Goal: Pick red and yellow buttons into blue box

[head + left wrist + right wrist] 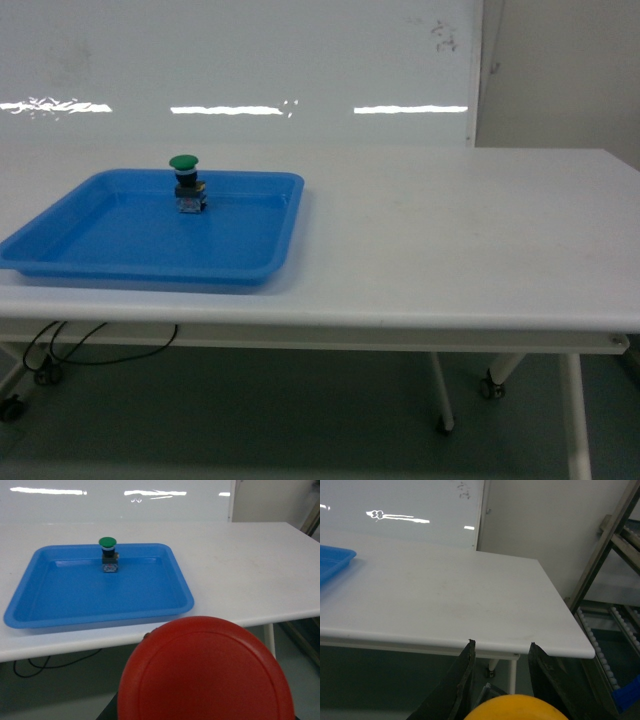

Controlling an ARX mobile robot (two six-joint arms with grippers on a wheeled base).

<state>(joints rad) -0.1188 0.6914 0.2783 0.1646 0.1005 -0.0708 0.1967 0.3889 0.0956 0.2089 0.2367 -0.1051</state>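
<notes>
The red button [207,672] fills the bottom of the left wrist view. Its round cap hangs in the air in front of and below the table edge, and it hides my left gripper's fingers. The yellow button [517,709] shows as a yellow cap at the bottom of the right wrist view. It sits between the two black fingers of my right gripper [501,647], which is shut on it just short of the table's near edge. Neither gripper appears in the head view. The blue box is in view.
A shallow blue tray [60,250] lies on the left of the white table [450,240], with a green-capped button [185,180] upright near its far rim. A metal roller rack [605,580] stands right of the table. A blue patch [629,694] shows below the rack.
</notes>
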